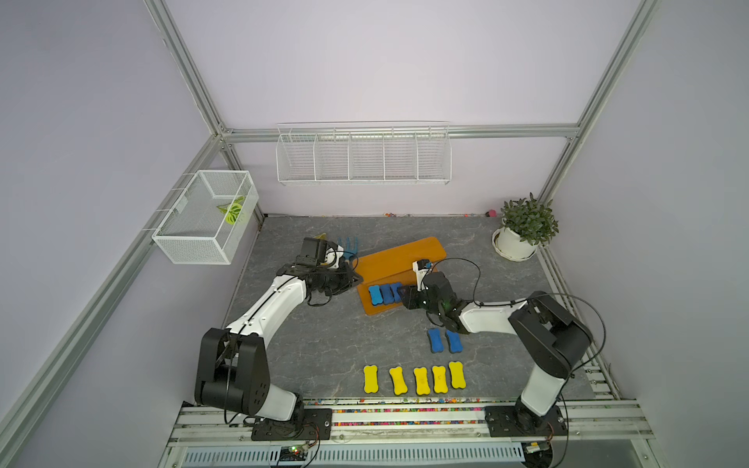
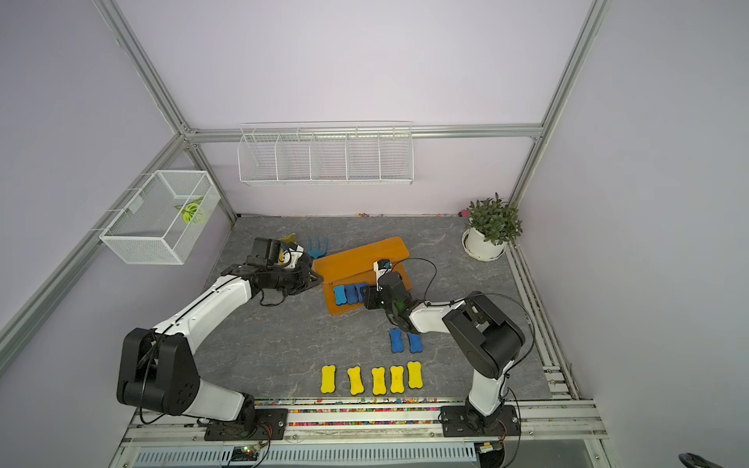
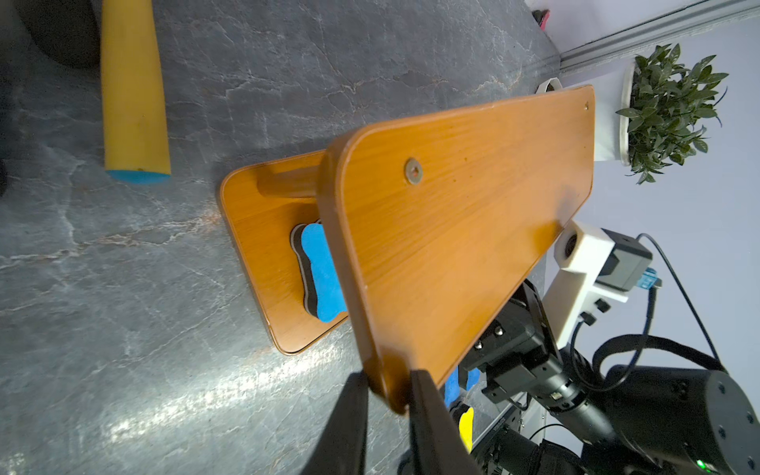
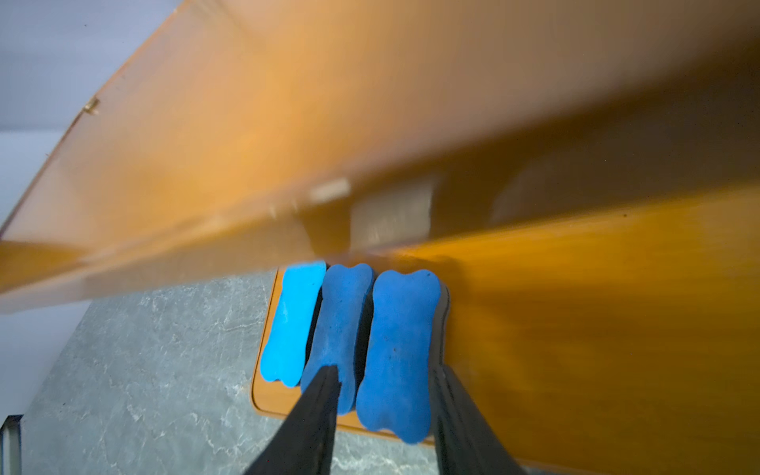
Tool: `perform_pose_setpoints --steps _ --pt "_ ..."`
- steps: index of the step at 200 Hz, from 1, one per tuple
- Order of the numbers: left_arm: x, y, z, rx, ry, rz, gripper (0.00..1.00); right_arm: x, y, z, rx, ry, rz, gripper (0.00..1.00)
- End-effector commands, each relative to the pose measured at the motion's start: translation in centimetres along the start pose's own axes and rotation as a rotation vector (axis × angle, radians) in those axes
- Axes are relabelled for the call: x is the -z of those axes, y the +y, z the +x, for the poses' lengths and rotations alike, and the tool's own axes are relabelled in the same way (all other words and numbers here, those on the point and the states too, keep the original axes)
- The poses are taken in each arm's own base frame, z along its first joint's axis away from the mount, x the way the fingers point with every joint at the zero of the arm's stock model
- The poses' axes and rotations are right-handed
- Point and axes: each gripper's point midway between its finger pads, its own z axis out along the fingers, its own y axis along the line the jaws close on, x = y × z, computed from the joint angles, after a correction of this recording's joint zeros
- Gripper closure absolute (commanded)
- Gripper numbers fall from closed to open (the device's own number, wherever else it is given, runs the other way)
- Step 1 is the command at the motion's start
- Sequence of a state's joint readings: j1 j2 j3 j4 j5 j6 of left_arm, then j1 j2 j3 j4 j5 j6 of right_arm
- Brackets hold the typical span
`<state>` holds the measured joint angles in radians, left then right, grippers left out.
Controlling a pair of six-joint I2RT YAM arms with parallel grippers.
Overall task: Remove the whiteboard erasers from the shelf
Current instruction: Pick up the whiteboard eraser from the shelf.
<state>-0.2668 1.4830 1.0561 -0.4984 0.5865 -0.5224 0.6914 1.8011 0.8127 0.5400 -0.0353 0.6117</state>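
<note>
Ten whiteboard erasers showed in all. Five yellow erasers (image 1: 421, 381) lay in a row on the table (image 1: 308, 344) near its front edge. Two blue erasers (image 1: 435, 339) lay side by side further in, beside the right arm. Three more blue ones (image 1: 385, 294) sat close together on the lower tier of the shelf (image 1: 401, 255), which stood askew at mid-table.

The left gripper (image 3: 386, 374) was clamped on a corner of the shelf's upper board. The right gripper (image 4: 384, 370) had its fingers apart, astride the shelved eraser nearest that arm, one finger lying over the middle eraser.

The table was grey, marbled stone, walled in pale lilac with an aluminium frame (image 1: 405, 131). One potted plant (image 1: 527, 221) stood in the far corner, and one blue rake (image 1: 349, 245) lay beside the left arm.

One wire rack (image 1: 363, 162) of five compartments hung on the back wall. One mesh basket (image 1: 202, 227) on the side held a green leaf (image 1: 233, 210).
</note>
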Motion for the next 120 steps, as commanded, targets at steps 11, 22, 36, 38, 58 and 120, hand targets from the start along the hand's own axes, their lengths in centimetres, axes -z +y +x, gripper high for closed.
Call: perform_pose_setpoints --steps 11,22,36,38,58,120 --pt "-0.8 0.8 0.4 0.009 0.030 -0.021 0.78 -0.9 -0.6 0.6 0.018 0.022 0.005 0.58" --pt "-0.8 0.8 0.4 0.009 0.032 -0.023 0.78 -1.0 -0.6 0.7 0.020 0.024 0.007 0.59" --pt "-0.8 0.8 0.4 0.007 0.033 -0.028 0.78 -1.0 -0.8 0.8 0.020 0.024 0.010 0.60" --pt "-0.7 0.9 0.4 0.009 0.032 -0.029 0.78 -1.0 -0.7 0.8 0.021 0.025 0.010 0.60" --pt "-0.7 0.8 0.4 0.005 0.028 -0.030 0.78 -0.8 -0.9 1.0 0.018 0.018 0.014 0.61" --pt "-0.6 0.9 0.4 0.007 0.029 -0.034 0.78 0.2 -1.7 1.8 -0.018 -0.029 0.023 0.65"
